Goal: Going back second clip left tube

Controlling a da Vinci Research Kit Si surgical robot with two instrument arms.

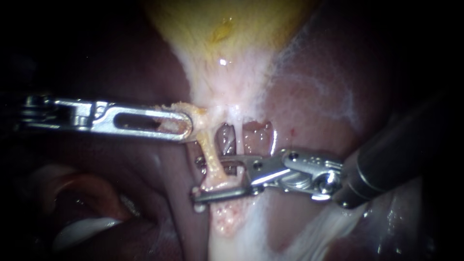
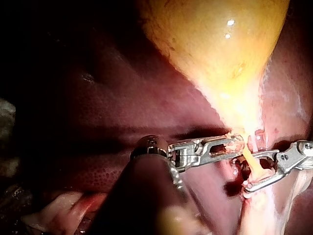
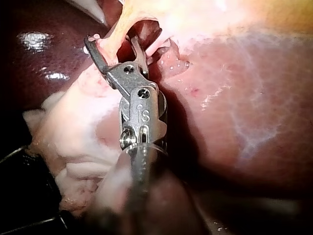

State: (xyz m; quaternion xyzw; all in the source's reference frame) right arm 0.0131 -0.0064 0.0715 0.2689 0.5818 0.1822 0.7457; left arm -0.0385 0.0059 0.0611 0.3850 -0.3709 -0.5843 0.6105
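The yellow gallbladder [image 1: 227, 29] [image 2: 220, 44] narrows down to a pale neck over the dark red liver [image 1: 314, 96] [image 3: 244, 98]. From the neck a thin yellowish left tube [image 1: 211, 154] [image 2: 249, 157] [image 3: 117, 36] runs down. My left instrument [image 1: 186, 123] [image 2: 237, 146] has its slotted jaws shut on a tag of tissue at the top of that tube and holds it taut. My right instrument [image 1: 195, 179] [image 2: 243, 177] [image 3: 110, 44] stands with its jaws open, one on either side of the left tube. I cannot tell a clip apart from the jaws' metal.
A whitish right tube [image 1: 235, 133] hangs just beside the left one, with dark gaps on both sides. Pale fatty tissue [image 1: 232, 227] [image 3: 73, 147] spreads under the right instrument's jaws. A reddish fold [image 1: 92, 193] lies below the left instrument.
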